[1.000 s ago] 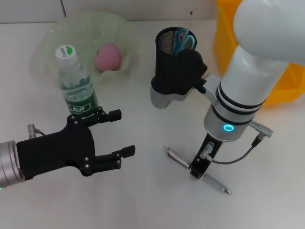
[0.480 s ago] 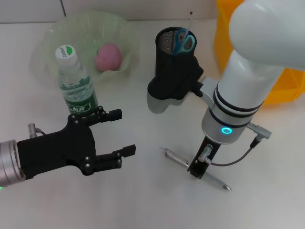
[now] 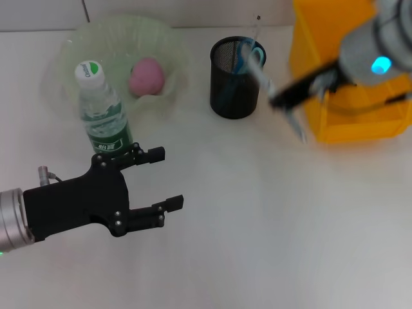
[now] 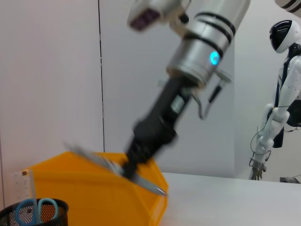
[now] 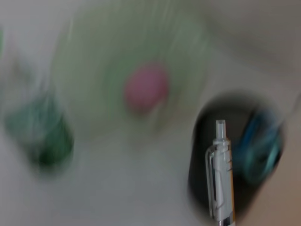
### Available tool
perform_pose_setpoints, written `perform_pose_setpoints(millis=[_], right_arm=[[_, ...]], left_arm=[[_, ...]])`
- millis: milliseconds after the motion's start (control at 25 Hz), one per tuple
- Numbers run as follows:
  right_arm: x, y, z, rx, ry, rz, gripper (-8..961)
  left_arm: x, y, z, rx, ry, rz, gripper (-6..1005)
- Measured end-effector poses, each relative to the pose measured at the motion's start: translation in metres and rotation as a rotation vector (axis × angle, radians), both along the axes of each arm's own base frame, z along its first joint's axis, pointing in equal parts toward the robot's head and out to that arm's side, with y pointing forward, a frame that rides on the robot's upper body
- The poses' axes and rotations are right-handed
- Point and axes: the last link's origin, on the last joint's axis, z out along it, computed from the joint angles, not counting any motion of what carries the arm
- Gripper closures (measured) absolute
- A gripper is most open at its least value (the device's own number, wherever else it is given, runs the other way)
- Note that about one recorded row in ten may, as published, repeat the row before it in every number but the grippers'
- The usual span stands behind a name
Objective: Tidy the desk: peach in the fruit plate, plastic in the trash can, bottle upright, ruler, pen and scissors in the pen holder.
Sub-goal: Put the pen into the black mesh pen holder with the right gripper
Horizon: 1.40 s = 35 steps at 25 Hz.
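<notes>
The bench (image 3: 257,244) carries most of a finished job. Largest first: the yellow bin (image 3: 347,71) sits at the far right corner, presumably the trash can; whether plastic lies in it cannot be seen. The fruit plate (image 3: 77,48), pale green, sits at the far left with the peach (image 3: 146,76) inside it — that step looks done. The bottle (image 3: 103,112) stands upright just in front of the plate, cap up — also done. The pen holder (image 3: 233,80), black mesh, stands at the far middle edge; blue-handled scissors (image 3: 248,55) and a thin clear strip that I judge to be the ruler (image 3: 256,29) already stick out of it.

What remains is 1 item: the pen (image 3: 283,109). The right tool (image 3: 293,96) pinches it in the air, between the holder and the bin, and the right wrist view shows the pen (image 5: 220,174) poised over the holder's dark mouth.

The left tool (image 3: 158,180) hovers near the front left edge with its fingers spread, holding nothing.

Hard to make out: the right tool and pen are motion-smeared, so the exact grip point is unclear; the right arm is cut off at the frame edge.
</notes>
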Motion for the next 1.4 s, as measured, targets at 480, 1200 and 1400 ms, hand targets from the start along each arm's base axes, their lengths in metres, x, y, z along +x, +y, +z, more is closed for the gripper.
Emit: perform_pose_setpoints(millis=[480, 1200, 1400], right_arm=[[0.054, 0.02, -0.022, 0.421, 0.659, 0.539, 789], [0.09, 0.045, -0.077, 0.402, 0.598, 0.502, 756], [0.098, 0.042, -0.078, 0.401, 0.6, 0.474, 747]], left_arm=[[0.0, 0.0, 0.0, 0.0, -0.001, 0.002, 199], [0.002, 0.001, 0.0, -0.002, -0.004, -0.006, 199], [0.002, 0.001, 0.0, -0.002, -0.003, -0.008, 199]])
